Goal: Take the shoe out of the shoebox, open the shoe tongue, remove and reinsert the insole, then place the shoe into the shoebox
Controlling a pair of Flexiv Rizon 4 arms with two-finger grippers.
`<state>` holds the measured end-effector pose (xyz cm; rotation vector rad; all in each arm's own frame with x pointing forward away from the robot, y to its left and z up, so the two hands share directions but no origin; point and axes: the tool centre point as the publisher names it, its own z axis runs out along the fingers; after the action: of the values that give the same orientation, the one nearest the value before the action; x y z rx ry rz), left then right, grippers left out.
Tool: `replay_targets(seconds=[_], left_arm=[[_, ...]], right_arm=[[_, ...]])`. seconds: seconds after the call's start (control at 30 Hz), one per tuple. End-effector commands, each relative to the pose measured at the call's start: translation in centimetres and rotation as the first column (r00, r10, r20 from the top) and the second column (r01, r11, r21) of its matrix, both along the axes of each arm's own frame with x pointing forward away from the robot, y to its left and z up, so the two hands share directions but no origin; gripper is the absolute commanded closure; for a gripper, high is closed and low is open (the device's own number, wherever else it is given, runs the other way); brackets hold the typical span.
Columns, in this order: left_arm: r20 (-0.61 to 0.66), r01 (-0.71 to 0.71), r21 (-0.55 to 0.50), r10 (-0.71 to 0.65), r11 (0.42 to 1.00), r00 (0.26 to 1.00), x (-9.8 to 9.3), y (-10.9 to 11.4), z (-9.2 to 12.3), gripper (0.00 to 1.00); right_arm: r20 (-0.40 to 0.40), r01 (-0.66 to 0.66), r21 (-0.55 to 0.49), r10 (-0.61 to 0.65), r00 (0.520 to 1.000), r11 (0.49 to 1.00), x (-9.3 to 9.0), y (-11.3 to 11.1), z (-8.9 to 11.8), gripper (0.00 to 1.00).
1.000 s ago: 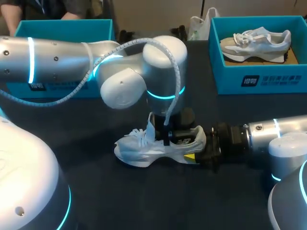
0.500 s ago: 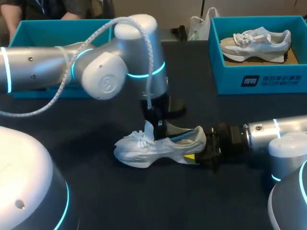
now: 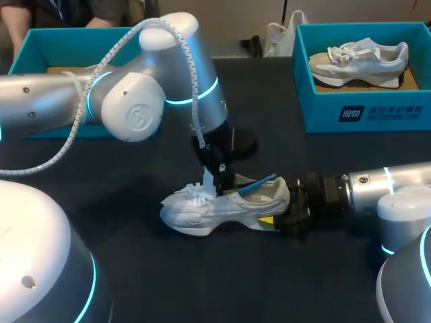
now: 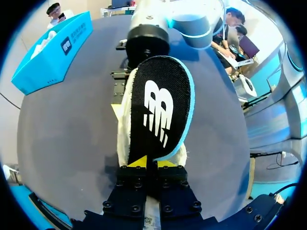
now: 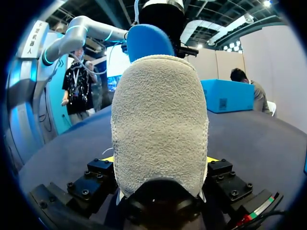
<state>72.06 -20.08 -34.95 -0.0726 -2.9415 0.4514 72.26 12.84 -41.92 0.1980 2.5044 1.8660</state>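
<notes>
Two pincers have hold of one white shoe, which sits on the dark surface between the arms, toe toward the left side. As for writing, there is a large white logo on the black top of the insole, and a block of white print on the front wall of the second shoebox at the far right; that box carries another pale shoe.

The left arm comes in high, its thick joint raised over the surface and its wrist bent down over the shoe's opening. The left pincer is clamped tight on one end of the insole, which rises blue-edged and slanted out of the shoe. The right arm lies low and nearly level, and the right pincer grips the heel, one yellow tip on each side.

From above, the left fingers are mostly in view beside the tongue. From the right wrist, the fuzzy heel blocks nearly everything ahead. The teal shoebox at the far left is half covered by the left arm, so its contents are hard to make out.
</notes>
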Motion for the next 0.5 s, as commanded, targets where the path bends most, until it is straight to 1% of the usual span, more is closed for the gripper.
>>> replay_targets(seconds=[0.03,0.2,0.23,0.27,0.3,0.33,0.37,0.4,0.43,0.5], left_arm=[[0.029,-0.022,0.005,0.021,1.0,0.999,0.0,-1.0,0.3,1.0],[0.07,-0.054,0.003,0.053,0.999,0.996,0.4,-1.8,0.5,1.0],[0.068,-0.053,0.002,0.053,0.999,0.996,0.5,-2.0,0.5,0.9],[0.078,-0.061,0.0,0.06,0.998,0.995,0.5,-2.1,0.6,0.88],[0.08,-0.061,-0.001,0.061,0.998,0.995,0.5,-2.2,0.7,0.89],[0.08,-0.061,-0.002,0.061,0.998,0.995,0.5,-2.2,0.9,0.85],[0.082,-0.06,-0.007,0.06,0.998,0.995,0.5,-2.2,1.0,0.78],[0.088,-0.059,-0.01,0.059,0.998,0.994,0.5,-2.1,1.2,0.68],[0.095,-0.058,-0.012,0.059,0.998,0.994,0.4,-2.1,1.3,0.62],[0.111,-0.051,-0.014,0.052,0.999,0.992,0.2,-1.9,1.5,0.56]], right_arm=[[-0.002,0.0,-0.005,0.0,1.0,1.0,-0.1,0.1,0.0,1.0],[-0.002,0.0,-0.005,0.0,1.0,1.0,-0.1,0.1,0.0,1.0],[-0.002,0.0,-0.005,0.0,1.0,1.0,-0.1,0.1,0.0,1.0],[-0.002,0.0,-0.005,0.0,1.0,1.0,-0.1,0.1,0.0,1.0],[-0.002,0.0,-0.005,0.0,1.0,1.0,-0.1,0.1,0.0,1.0],[-0.002,0.0,-0.005,0.0,1.0,1.0,-0.1,0.1,0.0,1.0],[-0.002,0.0,-0.005,0.0,1.0,1.0,-0.1,0.1,0.0,1.0],[-0.002,0.0,-0.005,0.0,1.0,1.0,-0.1,0.1,0.0,1.0],[-0.002,0.0,-0.005,0.0,1.0,1.0,-0.1,0.1,0.0,1.0],[-0.002,0.0,-0.005,0.0,1.0,1.0,-0.1,0.1,0.0,1.0]])
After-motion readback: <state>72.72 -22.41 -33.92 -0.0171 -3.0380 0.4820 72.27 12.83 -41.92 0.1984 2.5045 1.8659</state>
